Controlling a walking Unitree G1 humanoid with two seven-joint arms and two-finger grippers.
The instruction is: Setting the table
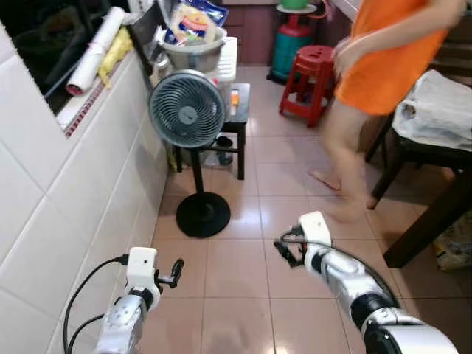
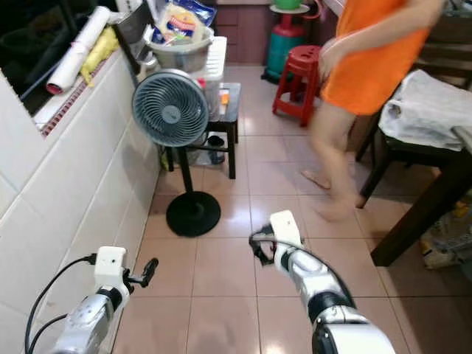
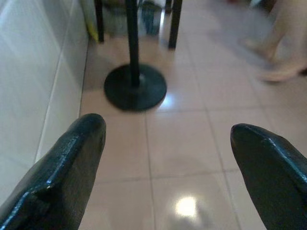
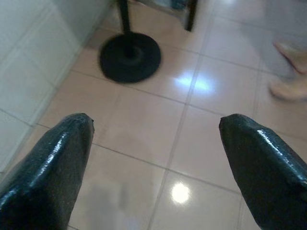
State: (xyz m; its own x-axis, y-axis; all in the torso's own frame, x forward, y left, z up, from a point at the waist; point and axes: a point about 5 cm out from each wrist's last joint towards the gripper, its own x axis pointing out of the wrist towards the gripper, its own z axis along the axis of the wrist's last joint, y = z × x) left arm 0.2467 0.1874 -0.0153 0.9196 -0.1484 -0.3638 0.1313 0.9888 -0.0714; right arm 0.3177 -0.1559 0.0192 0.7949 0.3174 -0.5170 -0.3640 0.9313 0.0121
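Low in the frame, I am holding left gripper (image 1: 175,273) and right gripper (image 1: 286,251) with fingers spread, empty; I should be steering clear of the person (image 1: 383,66) and fan (image 1: 186,109).

Dark wooden table (image 1: 431,221) at right edge.

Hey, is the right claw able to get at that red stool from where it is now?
Probably not. The right claw, open, hangs over bare floor, the red stool stands far ahead, and a person is walking between them.

bright, glare on floor (image 4: 181,192) (feet blurred)
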